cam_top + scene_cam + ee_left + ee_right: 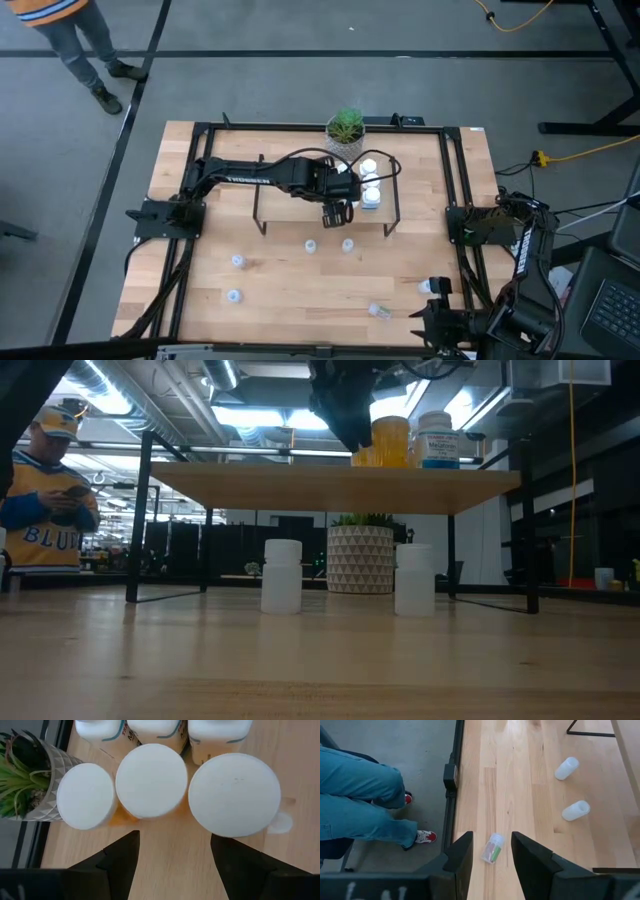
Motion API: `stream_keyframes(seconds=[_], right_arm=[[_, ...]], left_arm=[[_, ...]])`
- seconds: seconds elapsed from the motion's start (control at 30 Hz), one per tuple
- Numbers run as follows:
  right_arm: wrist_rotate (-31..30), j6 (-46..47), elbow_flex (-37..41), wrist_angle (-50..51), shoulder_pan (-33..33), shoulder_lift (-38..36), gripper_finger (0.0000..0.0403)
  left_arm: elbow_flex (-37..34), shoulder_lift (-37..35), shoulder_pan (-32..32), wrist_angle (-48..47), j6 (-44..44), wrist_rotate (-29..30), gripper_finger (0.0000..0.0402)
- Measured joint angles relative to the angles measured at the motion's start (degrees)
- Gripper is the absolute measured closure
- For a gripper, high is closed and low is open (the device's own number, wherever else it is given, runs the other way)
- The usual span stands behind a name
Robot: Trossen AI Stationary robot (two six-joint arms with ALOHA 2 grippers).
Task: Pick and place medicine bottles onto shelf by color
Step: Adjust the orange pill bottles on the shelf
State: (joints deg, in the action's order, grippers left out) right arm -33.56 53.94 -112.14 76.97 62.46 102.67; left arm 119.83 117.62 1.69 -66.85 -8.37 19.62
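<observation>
The shelf [300, 205] stands mid-table, with white-capped medicine bottles [370, 186] grouped at its right end. In the left wrist view three white caps show close ahead, the middle one [151, 780] on an orange bottle. My left gripper [174, 840] hovers open above the shelf board just short of them, holding nothing. More bottles stand on the table: two pale ones [310, 245] [348, 244] in front of the shelf and two [237, 261] [233, 296] at the left. My right gripper [491, 837] hangs open, high above a clear bottle [492, 849] lying on its side.
A potted green plant [345, 128] stands behind the shelf, close to the bottles. Black frame rails [455, 180] run along the table's sides. A person sits at the table's near edge; another person [50, 490] stands beyond the table.
</observation>
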Motion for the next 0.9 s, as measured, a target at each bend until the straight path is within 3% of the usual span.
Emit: stream_keyframes(seconds=[0.27, 0.47, 0.9], right_arm=[[0.02, 0.04, 0.00, -0.02, 0.00, 0.00, 0.0266], [0.04, 0.04, 0.00, -0.04, 0.00, 0.00, 0.0266], [0.05, 0.02, 0.00, -0.07, 0.00, 0.00, 0.0266]], left_arm=[[0.00, 0.00, -0.14, -0.15, 0.31, 0.33, 0.0163], [0.09, -0.42, -0.62, -2.75, 1.70, 4.72, 0.0163], [0.09, -0.42, -8.32, -1.97, 4.43, 5.86, 0.0163]])
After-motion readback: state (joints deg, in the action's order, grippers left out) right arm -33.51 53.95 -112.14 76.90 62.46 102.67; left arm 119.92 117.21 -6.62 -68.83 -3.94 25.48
